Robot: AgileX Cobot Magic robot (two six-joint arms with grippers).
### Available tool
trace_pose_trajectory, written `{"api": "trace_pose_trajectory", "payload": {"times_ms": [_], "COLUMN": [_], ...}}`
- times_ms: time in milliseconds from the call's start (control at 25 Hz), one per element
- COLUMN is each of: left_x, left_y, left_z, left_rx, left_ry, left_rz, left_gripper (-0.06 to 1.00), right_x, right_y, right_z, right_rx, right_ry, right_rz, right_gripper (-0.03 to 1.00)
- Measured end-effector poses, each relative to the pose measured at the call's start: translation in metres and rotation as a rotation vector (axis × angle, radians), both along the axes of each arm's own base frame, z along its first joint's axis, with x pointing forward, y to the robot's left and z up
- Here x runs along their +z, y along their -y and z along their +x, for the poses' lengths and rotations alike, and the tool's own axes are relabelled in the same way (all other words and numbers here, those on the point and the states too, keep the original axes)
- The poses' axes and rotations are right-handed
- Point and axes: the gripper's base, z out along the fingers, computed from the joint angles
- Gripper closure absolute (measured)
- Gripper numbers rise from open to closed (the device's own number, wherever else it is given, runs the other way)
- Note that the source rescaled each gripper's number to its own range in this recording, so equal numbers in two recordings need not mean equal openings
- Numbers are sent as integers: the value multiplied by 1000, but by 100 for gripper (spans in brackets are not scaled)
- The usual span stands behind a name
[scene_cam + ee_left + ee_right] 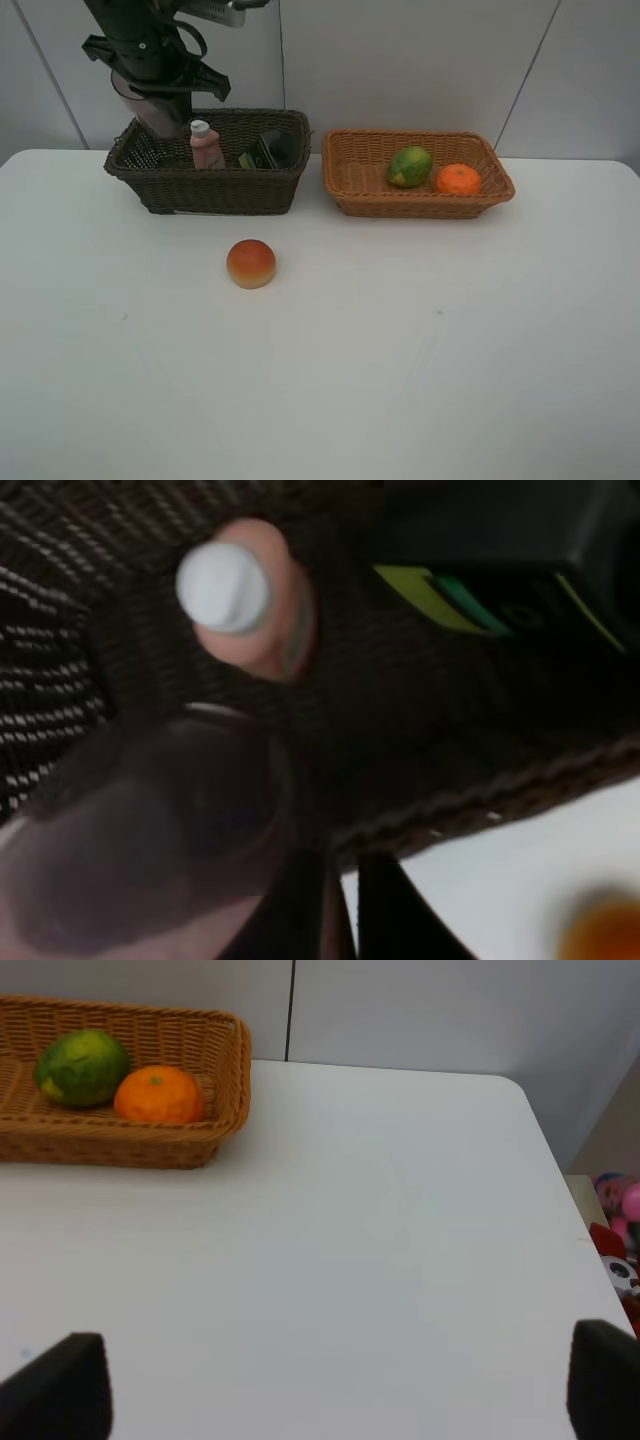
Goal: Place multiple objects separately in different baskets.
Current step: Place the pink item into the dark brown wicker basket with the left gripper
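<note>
My left gripper (152,88) hangs over the back left corner of the dark brown basket (205,188), shut on the rim of the translucent purple cup (148,108). In the left wrist view the cup (150,850) sits beside the closed fingertips (300,915). The pink bottle (205,146) stands upright in this basket and the dark box lies near it. A green fruit (410,166) and an orange (458,180) rest in the light tan basket (420,207). The peach (251,264) lies on the table in front of the dark basket. My right gripper (330,1390) stands wide open over bare table.
The white table (400,350) runs to a rounded far right corner (510,1085). A pale panelled wall stands close behind both baskets. Colourful clutter (620,1230) lies off the table's right edge.
</note>
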Motion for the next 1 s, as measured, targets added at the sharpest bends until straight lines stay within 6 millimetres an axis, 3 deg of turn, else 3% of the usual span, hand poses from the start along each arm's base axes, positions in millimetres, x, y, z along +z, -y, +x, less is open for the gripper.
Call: {"api": "trace_pose_trajectory", "payload": {"times_ms": [320,680,920,1000], "left_x": [-32,-81,-92,-92], "left_y": [-21,-26,-26,-26], "left_z": [18,32,33,34], "left_rx": [40,19,19,16], "left_ry": [-36,21,6,14], "left_rz": [43,1,4,0], "left_gripper": [94,94,93,86], "right_x": [0,0,0,0], "right_y": [0,0,0,0], "right_z": [0,0,0,0], "right_rx": [0,1,1,1], "right_ry": [0,0,0,0], "right_rz": [0,1,1,1], "right_gripper": [-1,-1,-1,-1]}}
